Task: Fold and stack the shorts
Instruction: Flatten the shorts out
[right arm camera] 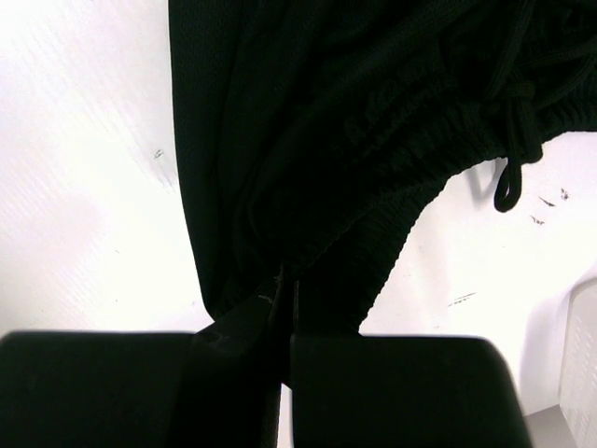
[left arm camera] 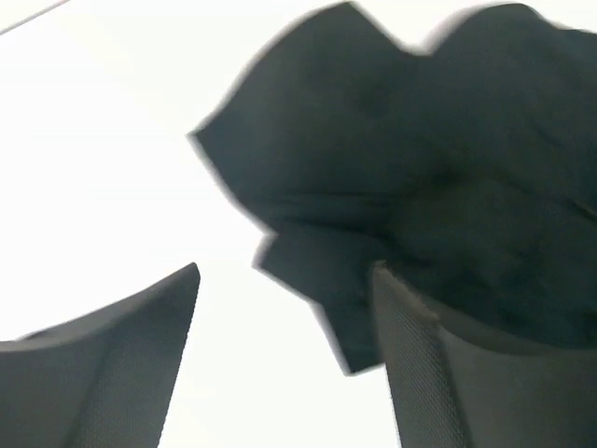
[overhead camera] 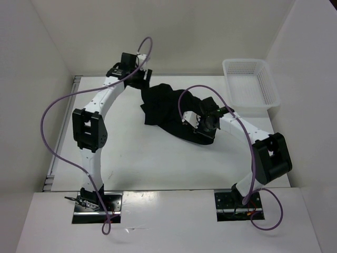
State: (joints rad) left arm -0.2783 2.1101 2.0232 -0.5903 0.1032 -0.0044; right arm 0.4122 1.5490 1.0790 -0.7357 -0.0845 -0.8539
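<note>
The black shorts (overhead camera: 166, 108) lie crumpled in the middle of the white table (overhead camera: 137, 158). My left gripper (overhead camera: 138, 79) is open at the far left corner of the shorts. In the left wrist view the fabric (left arm camera: 420, 168) lies ahead, with one corner reaching in beside the right finger (left arm camera: 410, 355) of the gripper (left arm camera: 284, 271). My right gripper (overhead camera: 202, 126) is shut on the shorts' near right edge. In the right wrist view the jaws (right arm camera: 284, 280) pinch the fabric (right arm camera: 326, 121) by the ribbed waistband, and the thin drawstring (right arm camera: 511, 177) hangs to the right.
A white mesh basket (overhead camera: 250, 81) stands at the far right corner of the table, and its edge shows in the right wrist view (right arm camera: 583, 364). White walls close in the table on three sides. Purple cables loop over both arms.
</note>
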